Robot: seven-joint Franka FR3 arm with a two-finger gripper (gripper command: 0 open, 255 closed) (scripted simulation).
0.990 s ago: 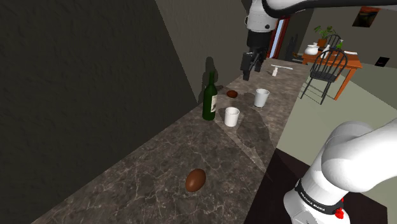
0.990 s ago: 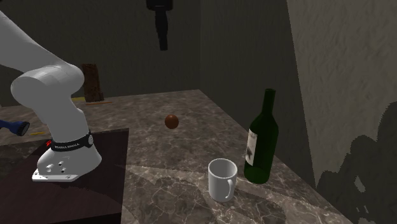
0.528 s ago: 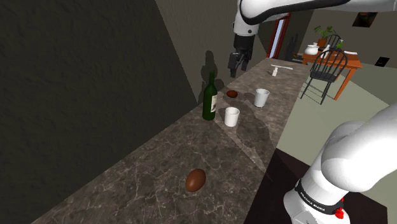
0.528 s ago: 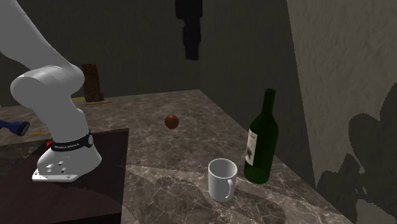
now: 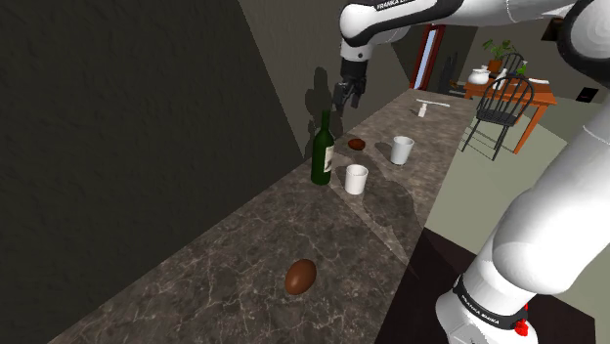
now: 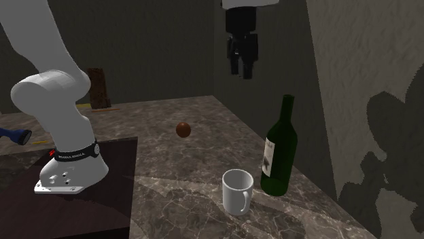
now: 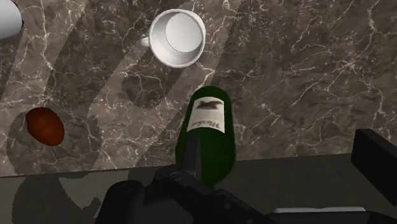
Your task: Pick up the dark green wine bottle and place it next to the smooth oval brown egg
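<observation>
Upper middle, gripper (image 5: 347,96): fingers spread, nothing held, hanging high!
Wine bottle (image 5: 322,156): upright, dark green; pale label (image 7: 207,116), print unreadable.
Egg (image 5: 301,277): brown, lower centre.
Arm (image 5: 391,14): FRANKA lettering.

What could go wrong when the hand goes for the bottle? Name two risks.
1. The bottle stands tall and upright. The hand, hovering above it, might nudge the neck and topple it.
2. A mug stands close beside the bottle, so the hand could clip it during the grasp.
</observation>
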